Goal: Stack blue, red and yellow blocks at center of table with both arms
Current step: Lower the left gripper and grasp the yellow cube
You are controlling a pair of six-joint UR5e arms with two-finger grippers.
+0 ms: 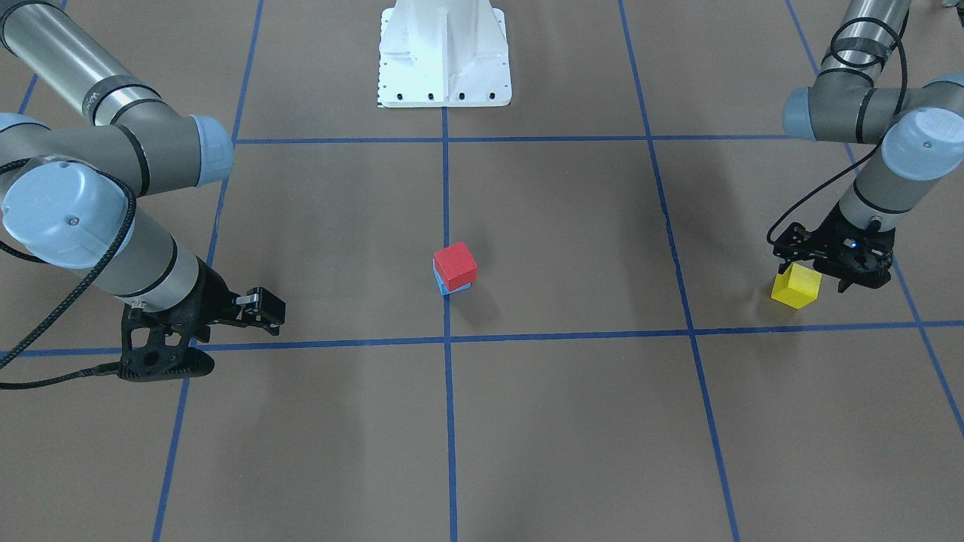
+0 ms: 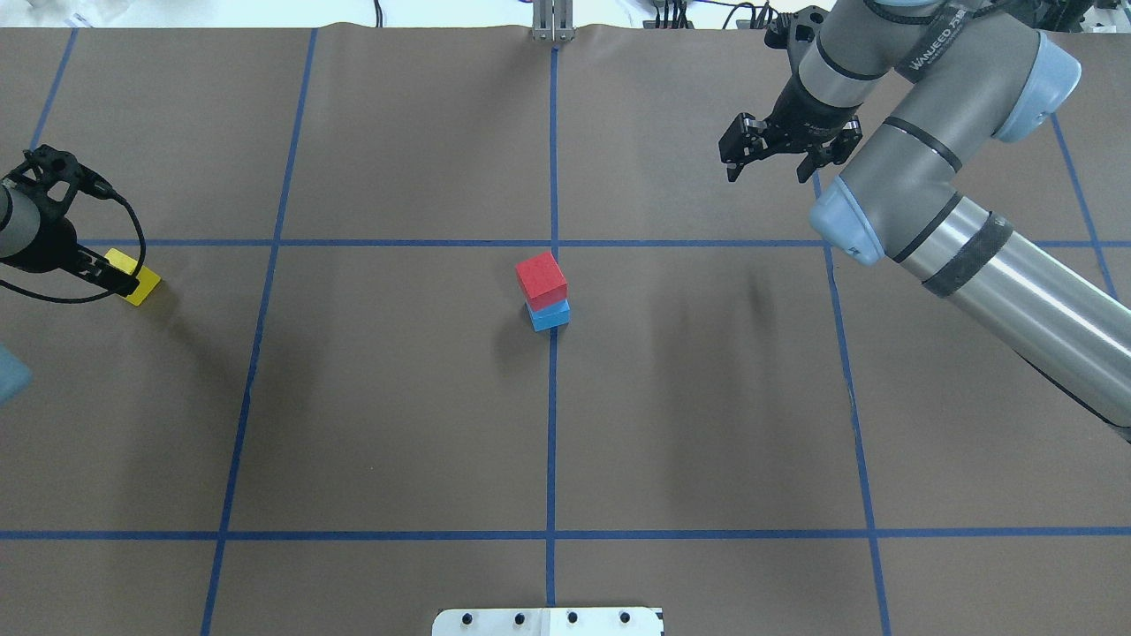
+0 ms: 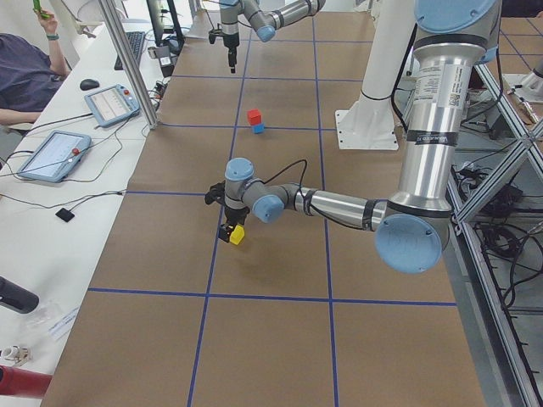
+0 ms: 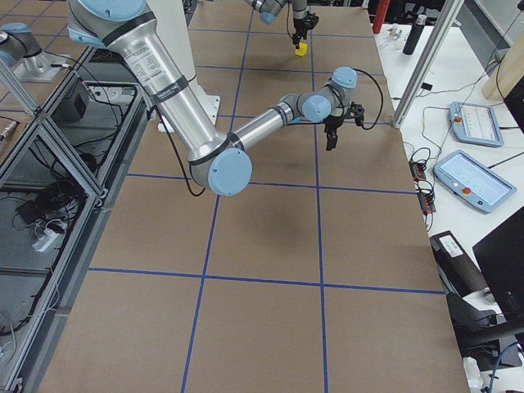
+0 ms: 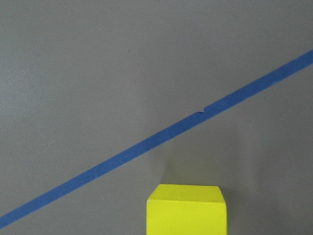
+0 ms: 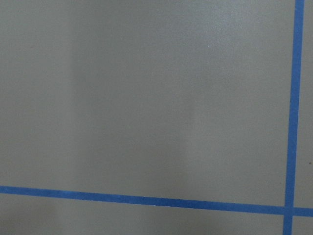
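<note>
At the overhead frame's left edge, the left gripper (image 2: 115, 276) is sitting over the yellow cube block (image 2: 144, 284), open; it is probably needing square centring before lifting. The right gripper (image 2: 767, 172) is hanging open, empty.

Two stacked, one off left
On the worktop (image 2: 398, 397) the upper block (image 2: 541, 276) sits on the lower block (image 2: 551, 316) at the centre; the third block (image 2: 143, 285) lies well apart to my left, beneath my left claw (image 1: 815, 277).
</note>
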